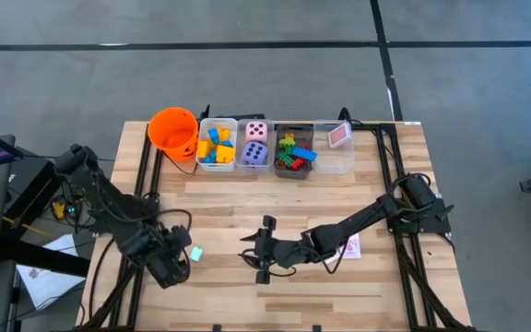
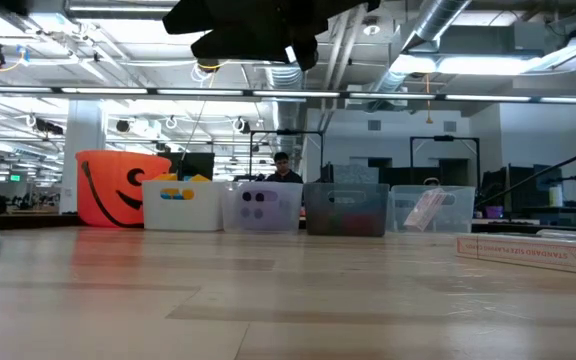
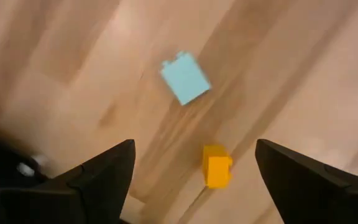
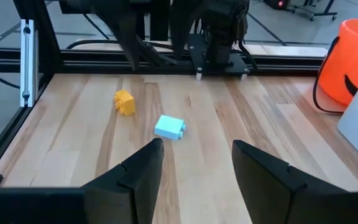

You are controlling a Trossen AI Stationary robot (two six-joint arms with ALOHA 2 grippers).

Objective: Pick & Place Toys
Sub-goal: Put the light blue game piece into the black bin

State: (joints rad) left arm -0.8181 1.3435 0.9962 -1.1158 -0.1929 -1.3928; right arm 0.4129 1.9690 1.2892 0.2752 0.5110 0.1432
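The left end effector (image 3: 191, 171) is hovering over the left front part of the wooden table (image 1: 247, 198), fingers spread wide and gripping nothing. Below it are lying a light blue plastic building block (image 3: 186, 77), studs showing along one edge, and, near it but apart, a small yellow plastic building block (image 3: 217, 166). The right end effector (image 4: 194, 165) is waiting at the table's front centre, fingers partly apart, empty, facing both blocks.
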